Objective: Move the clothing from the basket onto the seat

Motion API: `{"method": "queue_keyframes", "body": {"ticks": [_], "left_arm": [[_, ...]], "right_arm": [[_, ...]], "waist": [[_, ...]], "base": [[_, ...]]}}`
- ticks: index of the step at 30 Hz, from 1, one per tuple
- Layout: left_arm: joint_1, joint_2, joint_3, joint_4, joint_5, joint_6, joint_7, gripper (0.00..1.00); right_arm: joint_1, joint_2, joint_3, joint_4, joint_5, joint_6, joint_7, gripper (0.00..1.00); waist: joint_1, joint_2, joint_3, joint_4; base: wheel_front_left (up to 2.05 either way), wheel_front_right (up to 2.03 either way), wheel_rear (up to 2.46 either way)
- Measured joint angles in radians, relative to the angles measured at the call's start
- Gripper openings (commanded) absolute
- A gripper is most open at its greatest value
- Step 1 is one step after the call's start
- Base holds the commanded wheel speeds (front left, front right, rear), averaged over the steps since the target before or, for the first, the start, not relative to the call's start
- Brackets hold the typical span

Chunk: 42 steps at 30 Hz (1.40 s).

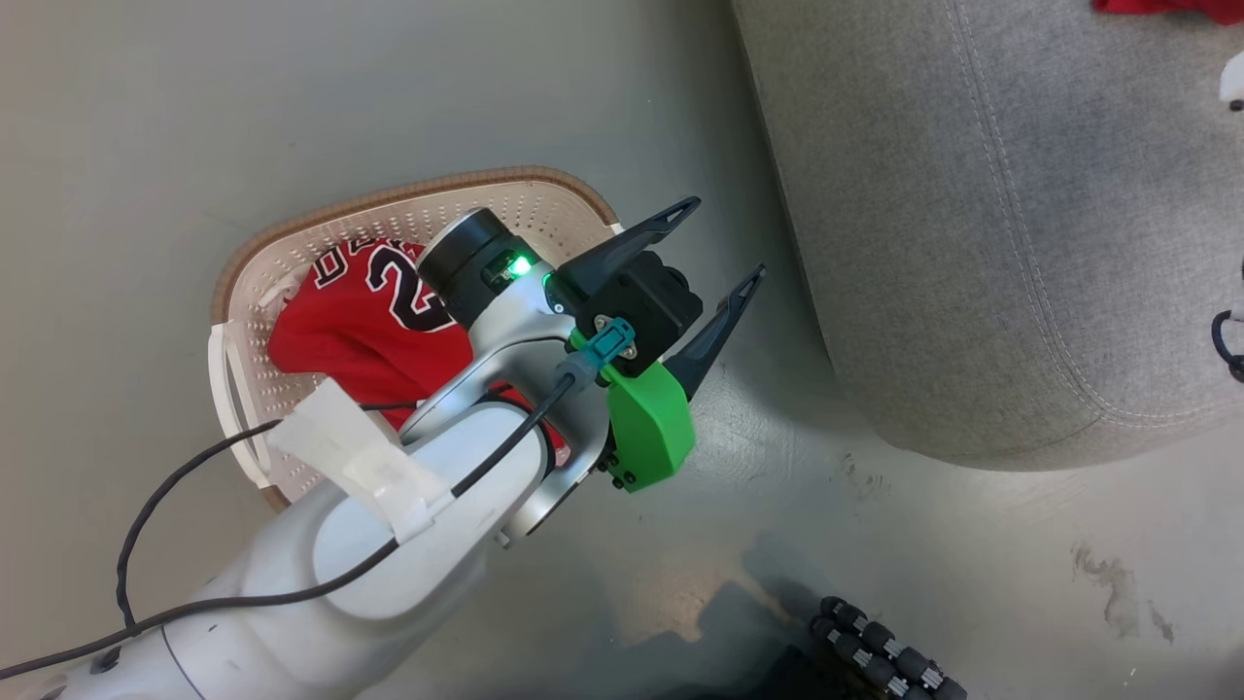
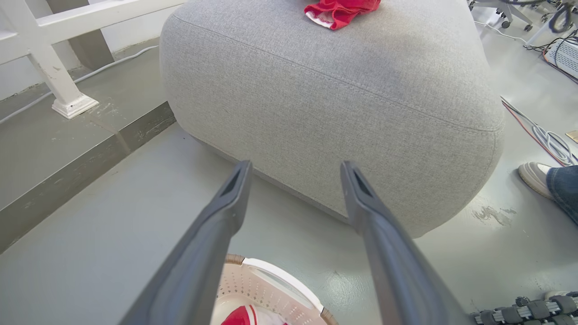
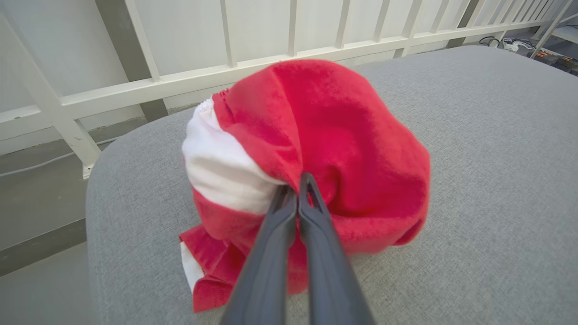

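The cream basket stands on the floor at the left, and the red jersey with its black-and-white number lies inside it. My left gripper hangs open and empty over the basket's right rim, fingers pointing toward the grey seat. The left wrist view looks between those open fingers at the seat, with the basket rim below. My right gripper is shut on the red shorts with a white stripe, bunched on top of the seat, lower folds touching the cushion.
A white railing runs behind the seat, and a raised floor ledge lies to one side. A person's shoe and cables lie on the floor beyond the seat. Dark rollers show at the bottom.
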Motion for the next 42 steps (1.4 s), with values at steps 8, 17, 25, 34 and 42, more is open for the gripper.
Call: {"method": "queue_keyframes", "body": {"ticks": [8, 17, 25, 34, 42], "left_arm": [[0.0, 0.008, 0.009, -0.01, 0.0, 0.001, 0.0, 1.0], [0.0, 0.039, 0.043, -0.013, -0.001, 0.014, -0.002, 1.0], [0.0, 0.05, 0.073, -0.009, -0.012, 0.023, -0.042, 1.0], [0.034, 0.054, 0.123, 0.035, -0.053, 0.032, -0.116, 1.0], [0.108, 0.057, 0.188, 0.094, -0.084, 0.06, -0.201, 1.0]], "right_arm": [[0.0, 0.017, 0.029, 0.013, -0.02, 0.027, -0.01, 1.0], [0.018, 0.072, 0.059, -0.014, -0.047, 0.071, -0.017, 1.0], [0.078, 0.07, 0.052, -0.138, -0.1, 0.089, -0.017, 1.0], [0.176, 0.009, -0.002, -0.242, -0.143, 0.088, -0.018, 1.0], [0.232, -0.007, -0.018, -0.317, -0.16, 0.092, -0.018, 1.0]], "waist": [[0.0, 0.0, 0.005, -0.009], [-0.0001, 0.0, -0.002, -0.036], [0.0, 0.0, -0.037, -0.061], [-0.0001, 0.0, -0.122, -0.062], [-0.0001, 0.0, -0.21, -0.024]], "base": [[0.0, 0.0, 0.0], [0.0, 0.0, 0.0], [0.0, 0.0, 0.0], [0.0, 0.0, 0.0], [0.0, 0.0, 0.0]]}}
